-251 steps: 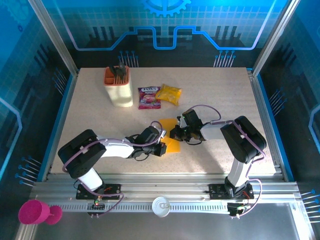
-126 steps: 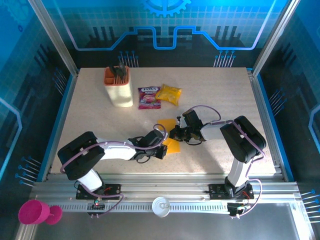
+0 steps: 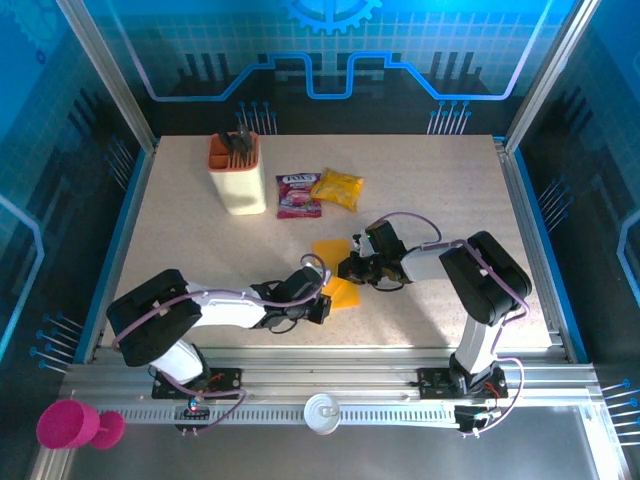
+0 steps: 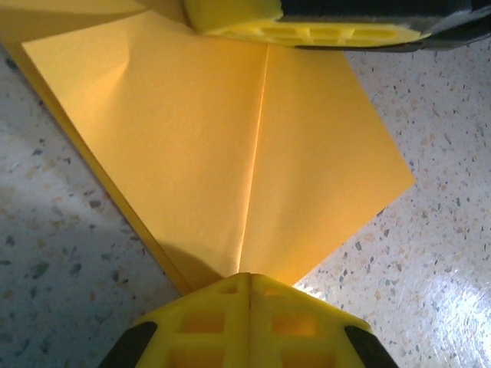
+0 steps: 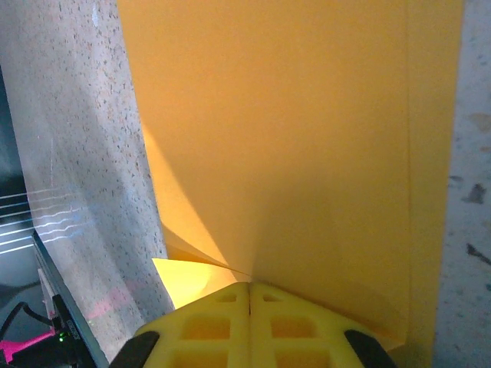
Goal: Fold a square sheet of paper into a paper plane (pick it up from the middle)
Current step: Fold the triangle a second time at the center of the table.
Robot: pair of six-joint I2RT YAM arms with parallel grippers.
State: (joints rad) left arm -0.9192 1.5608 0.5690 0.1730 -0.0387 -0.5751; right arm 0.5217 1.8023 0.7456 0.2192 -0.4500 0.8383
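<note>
The square sheet of paper (image 3: pixel 342 291) lies partly folded mid-table, orange-yellow, between both grippers. In the left wrist view the paper (image 4: pixel 230 138) lies flat as a pointed shape with a straight centre crease. My left gripper (image 4: pixel 249 277) is shut, its tips resting over the near end of that crease; from above the left gripper (image 3: pixel 322 300) sits at the paper's near-left edge. My right gripper (image 5: pixel 250 287) is shut on a raised fold of the paper (image 5: pixel 307 138); from above the right gripper (image 3: pixel 350 268) is at the paper's right side. One of the right gripper's fingers (image 4: pixel 307 31) shows beyond the paper.
At the back left stand a cream holder (image 3: pixel 237 180) with dark utensils, a purple-red packet (image 3: pixel 297 195) and a glossy yellow snack bag (image 3: pixel 337 187). A pink cup (image 3: pixel 65 425) and a white round disc (image 3: pixel 322 410) sit on the front rail.
My left gripper has slid toward the near edge along the paper, uncovering more of it. The right gripper has stayed in place.
</note>
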